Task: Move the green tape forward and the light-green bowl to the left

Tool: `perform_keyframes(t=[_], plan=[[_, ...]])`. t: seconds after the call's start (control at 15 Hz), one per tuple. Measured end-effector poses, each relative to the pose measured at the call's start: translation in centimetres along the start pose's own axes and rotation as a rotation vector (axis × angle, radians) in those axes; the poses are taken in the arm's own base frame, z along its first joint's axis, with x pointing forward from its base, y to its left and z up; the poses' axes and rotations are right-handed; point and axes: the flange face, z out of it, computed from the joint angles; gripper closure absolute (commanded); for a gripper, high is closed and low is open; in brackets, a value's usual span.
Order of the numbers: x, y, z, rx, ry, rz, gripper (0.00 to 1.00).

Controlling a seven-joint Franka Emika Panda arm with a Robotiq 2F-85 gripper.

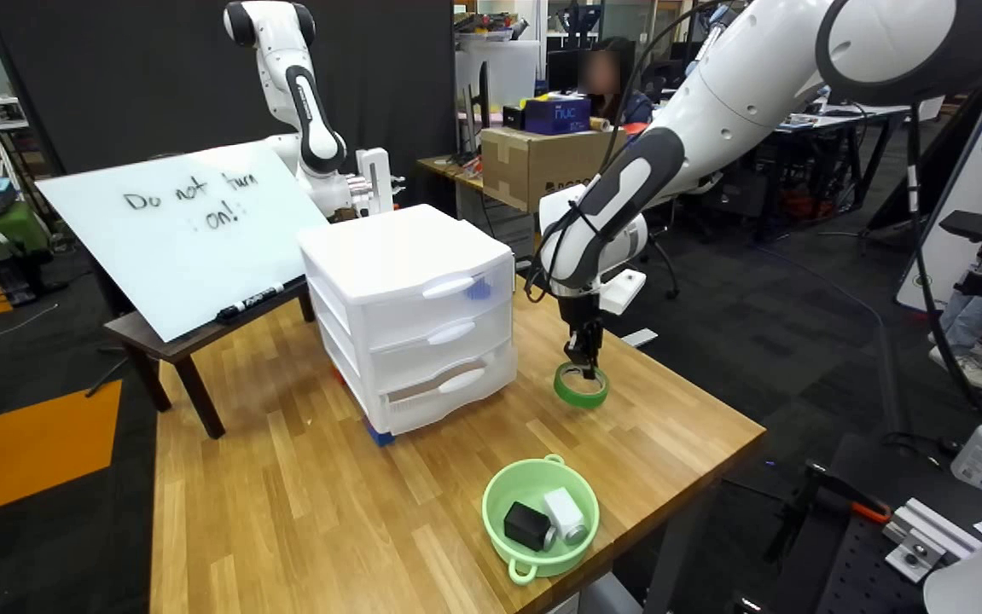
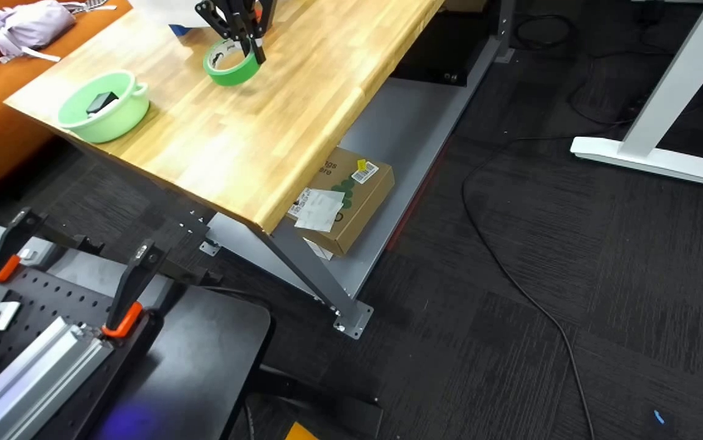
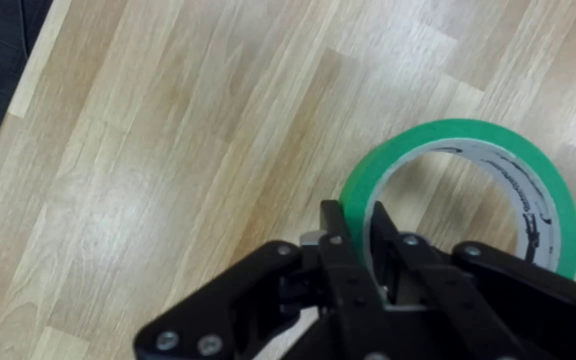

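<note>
The green tape point(image 1: 580, 398) is a ring near the table's right side in an exterior view; it also shows in an exterior view point(image 2: 232, 77) and in the wrist view point(image 3: 460, 128). My gripper point(image 1: 590, 371) is shut on the tape's ring wall, with one finger inside the ring and one outside, as the wrist view point(image 3: 354, 207) shows. I cannot tell whether the tape touches the table. The light-green bowl point(image 1: 512, 489) stands upright near the table's edge, apart from the gripper, and holds a black block and a white block. It also shows in an exterior view point(image 2: 113, 125).
A white drawer unit point(image 1: 409, 315) stands on the wooden table point(image 1: 303, 512) beside the tape and gripper. A whiteboard point(image 1: 192, 222) with writing leans on a small dark stand behind it. Another robot arm point(image 1: 311, 119) is at the back. The table's edge runs close to the bowl.
</note>
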Motion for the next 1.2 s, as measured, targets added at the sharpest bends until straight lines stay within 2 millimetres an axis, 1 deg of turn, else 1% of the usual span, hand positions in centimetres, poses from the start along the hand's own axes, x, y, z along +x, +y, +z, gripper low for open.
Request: perform_keyframes(t=[0.2, 0.4, 0.67, 0.87, 1.2], plan=[[-0.9, -1.9, 0.6, -0.01, 0.011, -0.01, 0.96], [-1.4, -4.5, 1.3, -0.031, 0.028, -0.033, 0.96], [-2.7, -7.6, 1.1, -0.071, 0.053, -0.061, 0.96], [-3.7, -8.7, 0.5, -0.088, 0.064, -0.067, 0.96], [-4.7, -9.5, -0.4, -0.112, 0.068, -0.087, 0.96]])
